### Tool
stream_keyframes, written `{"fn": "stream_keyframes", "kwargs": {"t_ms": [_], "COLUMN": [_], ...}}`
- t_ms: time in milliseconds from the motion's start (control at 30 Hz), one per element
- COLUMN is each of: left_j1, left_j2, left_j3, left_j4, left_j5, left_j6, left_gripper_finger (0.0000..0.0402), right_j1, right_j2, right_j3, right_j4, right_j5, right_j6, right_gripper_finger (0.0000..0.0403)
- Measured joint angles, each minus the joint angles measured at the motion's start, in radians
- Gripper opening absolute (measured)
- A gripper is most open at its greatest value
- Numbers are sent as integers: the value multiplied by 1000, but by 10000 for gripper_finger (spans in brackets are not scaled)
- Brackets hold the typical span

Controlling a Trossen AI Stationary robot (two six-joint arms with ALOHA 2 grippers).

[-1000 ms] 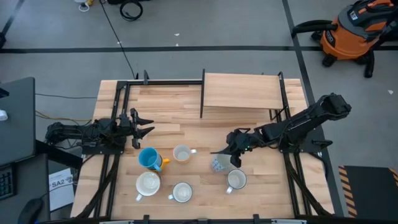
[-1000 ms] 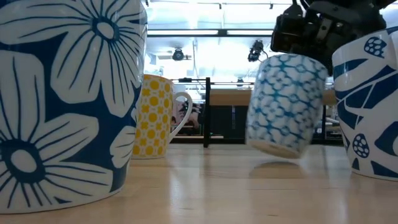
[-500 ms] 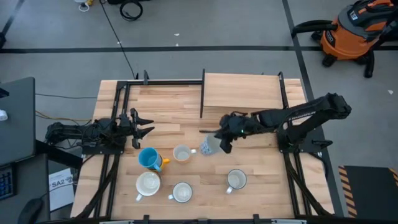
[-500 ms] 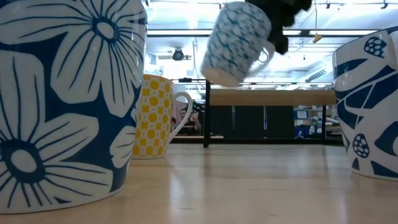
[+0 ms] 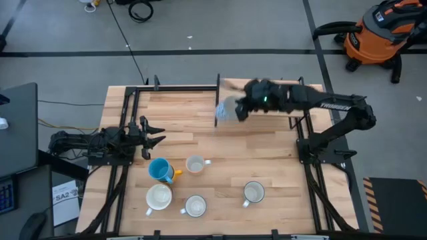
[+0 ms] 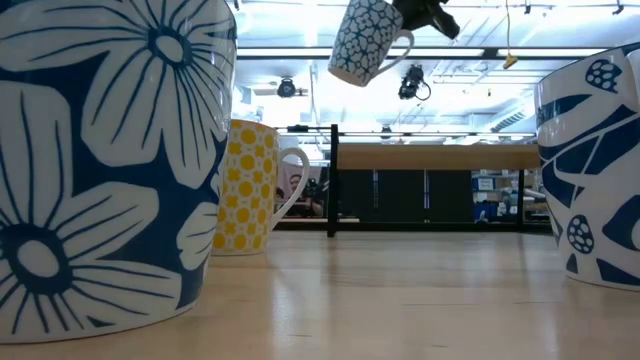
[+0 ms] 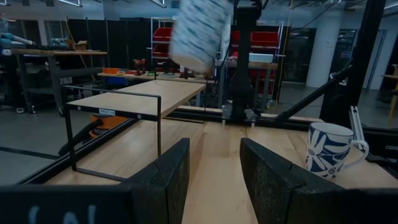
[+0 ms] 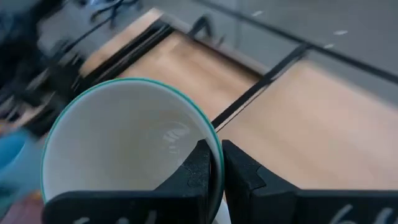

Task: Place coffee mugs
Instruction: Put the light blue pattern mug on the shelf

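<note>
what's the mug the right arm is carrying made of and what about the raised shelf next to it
The patterned mug, pinched at its rim by the right gripper, looks like glazed ceramic: a glossy white inside with a highlight. The raised shelf looks like pale, matte wood with visible grain, on a thin dark frame, probably metal.

The right arm reaches out long and raised toward the far middle of the counter, its gripper [image 5: 239,109] high in the air with both fingers [image 8: 199,171] pinched together on the rim of a mug [image 5: 225,109], one inside and one outside the wall. The left arm lies low and folded at the left edge, its gripper [image 5: 155,135] pointing inward with fingers [image 7: 165,180] spread apart and holding nothing.
</note>
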Motion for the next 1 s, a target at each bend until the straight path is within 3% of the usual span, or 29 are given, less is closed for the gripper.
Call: {"fn": "stream_keyframes", "kwargs": {"t_ms": [267, 600, 733, 1000], "left_j1": [0, 0, 0, 0], "left_j2": [0, 0, 0, 0], "left_j3": [0, 0, 0, 0], "left_j4": [0, 0, 0, 0], "left_j5": [-3, -3, -3, -20], "left_j6": [0, 0, 0, 2], "left_gripper_finger": [149, 149, 149, 149], "right_j1": [-204, -416, -463, -477], "right_j2": [0, 0, 0, 56], "right_j3": [116, 137, 137, 166], "right_j4": [-29, -28, -28, 32], "right_j5": [2, -28, -92, -122], "right_j6": [-11, 42, 94, 108], "right_gripper_finger": [30, 30, 29, 29]}}
